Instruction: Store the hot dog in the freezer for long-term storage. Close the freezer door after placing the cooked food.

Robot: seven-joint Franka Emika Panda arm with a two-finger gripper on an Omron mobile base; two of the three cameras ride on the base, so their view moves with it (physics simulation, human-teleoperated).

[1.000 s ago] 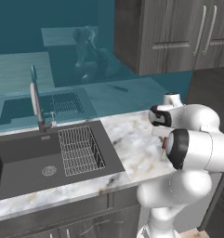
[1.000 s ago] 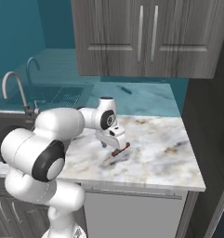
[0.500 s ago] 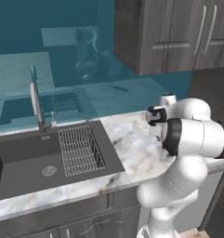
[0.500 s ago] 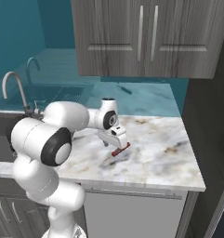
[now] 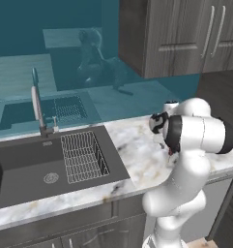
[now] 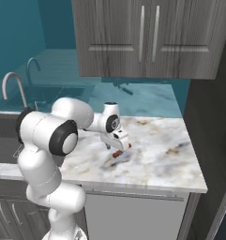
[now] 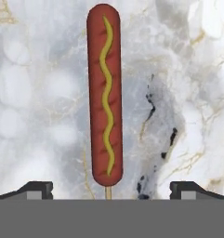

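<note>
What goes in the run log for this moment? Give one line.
phase: pre-grasp | gripper: open, above target | target: reddish-brown hot dog with yellow mustard squiggle, lying on white marble counter, not held

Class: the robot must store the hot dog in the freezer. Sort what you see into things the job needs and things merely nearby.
Needed: hot dog, lying on the marble counter; open end effector directly above it.

Merely nearby: sink, faucet, dish rack, wall cabinets.

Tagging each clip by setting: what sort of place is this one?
A rendered home kitchen, most likely. A dark sink with a tall faucet is set into a marble counter, dark wood cabinets hang above, and a hot dog lies on the counter under the open gripper.
</note>
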